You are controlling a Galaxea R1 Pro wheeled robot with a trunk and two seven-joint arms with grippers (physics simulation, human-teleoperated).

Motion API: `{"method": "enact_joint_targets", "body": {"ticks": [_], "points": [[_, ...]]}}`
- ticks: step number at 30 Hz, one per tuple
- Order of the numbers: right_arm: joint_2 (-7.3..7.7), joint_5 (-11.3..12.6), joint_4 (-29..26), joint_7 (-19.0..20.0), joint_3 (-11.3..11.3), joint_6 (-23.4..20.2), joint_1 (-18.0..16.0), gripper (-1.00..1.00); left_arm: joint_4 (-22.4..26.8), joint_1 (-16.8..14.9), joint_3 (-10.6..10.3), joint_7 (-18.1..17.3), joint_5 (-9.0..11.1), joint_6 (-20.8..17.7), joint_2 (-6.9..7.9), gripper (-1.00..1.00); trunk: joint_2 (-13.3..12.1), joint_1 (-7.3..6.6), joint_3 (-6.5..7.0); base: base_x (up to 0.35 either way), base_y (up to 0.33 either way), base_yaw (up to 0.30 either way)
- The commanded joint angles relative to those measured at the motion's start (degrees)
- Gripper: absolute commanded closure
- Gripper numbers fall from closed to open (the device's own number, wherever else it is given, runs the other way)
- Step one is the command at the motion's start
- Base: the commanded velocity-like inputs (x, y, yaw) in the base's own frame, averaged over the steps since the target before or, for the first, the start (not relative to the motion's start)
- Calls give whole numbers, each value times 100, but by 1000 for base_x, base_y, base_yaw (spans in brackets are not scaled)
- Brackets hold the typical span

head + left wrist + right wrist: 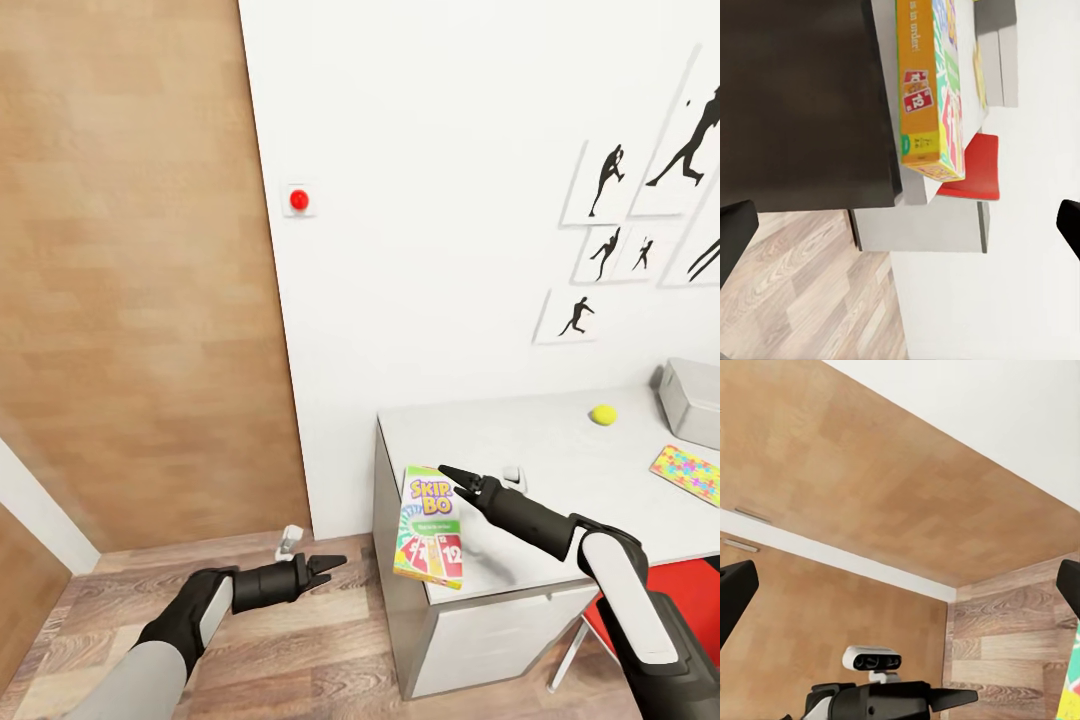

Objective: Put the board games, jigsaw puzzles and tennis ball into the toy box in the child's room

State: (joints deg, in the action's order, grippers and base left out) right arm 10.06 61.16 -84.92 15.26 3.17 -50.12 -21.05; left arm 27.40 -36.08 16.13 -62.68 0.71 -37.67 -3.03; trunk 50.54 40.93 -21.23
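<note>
The green-yellow-red Skip-Bo board game [430, 525] leans tilted over the left front corner of the pale grey table [560, 460]; its side also shows in the left wrist view [934, 82]. My right gripper [452, 479] is open just beside the box's top right corner, with nothing between its fingers [735, 592]. Lower down, over the wooden floor, my left gripper [328, 568] is open and points at the box. A tennis ball [602, 414] and a colourful jigsaw puzzle [688, 472] lie on the table, and the grey toy box [695, 400] stands at its far right.
A red chair [690, 590] stands under the table's front right. A wooden door or panel [140, 300] covers the left wall. The white wall carries a red button [298, 200]. The two small white items are the wrist cameras on my grippers.
</note>
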Motion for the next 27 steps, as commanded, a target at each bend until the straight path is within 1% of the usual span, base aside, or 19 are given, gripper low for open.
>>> {"method": "enact_joint_targets", "body": {"ticks": [1,3,7,9,10,11,12,13,14,15,17,21,27], "points": [[-5,-33,1,38,8,-25,-5,-100,2,-4,31,-17,-13,-47,-37,-100,5,1,-7,0,0,0],[-8,-28,1,40,8,-28,-5,-100,2,-4,31,-17,-16,-42,-97,-100,5,1,-7,0,0,0],[-3,-24,1,113,10,-43,-5,-100,2,-4,27,-17,-18,-40,-135,-100,5,1,-7,0,0,0],[1,-23,-5,361,16,-51,-5,-100,-1,-4,24,-15,-18,-39,-149,-100,5,1,-7,0,0,0],[3,-25,-14,498,18,-54,-5,-100,-2,-4,24,-13,-18,-37,-152,-100,5,1,-7,0,0,0],[12,-33,-31,841,21,-58,-3,-100,-4,-4,23,-3,-18,-35,-161,-100,5,1,-7,0,0,0],[16,-42,-37,1034,22,-58,2,-100,-6,-4,23,7,-18,-34,-170,-100,5,1,-7,0,0,0],[21,-66,-38,1419,26,-49,31,-100,-16,-4,23,39,-18,-32,-205,-100,5,1,-7,0,0,0],[25,-77,-34,1599,28,-42,52,-100,-23,-4,21,63,-18,-32,-225,-100,5,1,-7,0,0,0],[32,-96,-24,1911,32,-29,100,-100,-38,-4,15,120,-18,-31,-256,-100,5,1,-7,16,0,0],[40,-116,-18,2198,37,-18,148,-100,-53,-4,10,200,-18,-26,-286,-100,5,1,-7,53,0,0],[44,-136,-10,2415,37,-5,184,-100,-64,-4,6,274,-18,-16,-312,-100,5,1,-7,125,0,0],[25,-146,-8,2480,33,1,196,-100,-68,-4,5,296,-18,-13,-320,-100,5,1,-7,70,0,0]]}}
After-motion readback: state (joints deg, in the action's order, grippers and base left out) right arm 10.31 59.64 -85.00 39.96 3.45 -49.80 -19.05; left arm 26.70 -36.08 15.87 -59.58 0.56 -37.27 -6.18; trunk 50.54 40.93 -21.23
